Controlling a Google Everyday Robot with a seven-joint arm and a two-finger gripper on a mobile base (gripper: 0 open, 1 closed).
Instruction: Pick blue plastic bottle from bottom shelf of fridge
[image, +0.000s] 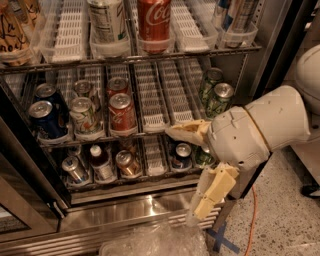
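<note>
**Figure. Approach stage of the pick; nothing has been grasped yet.**

The dark plastic bottle (101, 164) is shown upright, white cap on, in a lane of the bottom shelf (150, 179) of the fridge (130, 210). It lies toward 8 o'clock from the centre of the view. A silver-topped can (75, 169) is seen just beside it at 9 o'clock, and a second can (127, 162) just beside it at 3 o'clock.

The claw (180, 175) is held released, with its two tan fingers (187, 131) spread wide. The upper finger is pointed toward 9 o'clock at the front edge of the middle rack. The lower finger is angled toward 7 o'clock, in front of the steel sill. The claw is placed outside the shelf front, at about 3 o'clock of the bottle and well apart from it. A white lane tray (152, 157) and a dark can (181, 155) are seen between the two.

The arm's white wrist housing (250, 130) is brought in from the 3 o'clock edge, directed toward 9 o'clock and tipped slightly downward.

The task is judged to be at an early stage. The claw is to be carried toward 9 o'clock and lined up with the bottle's lane. The fingers are then to be passed between the neighbouring cans and closed on the bottle, and the bottle is to be drawn out.
</note>
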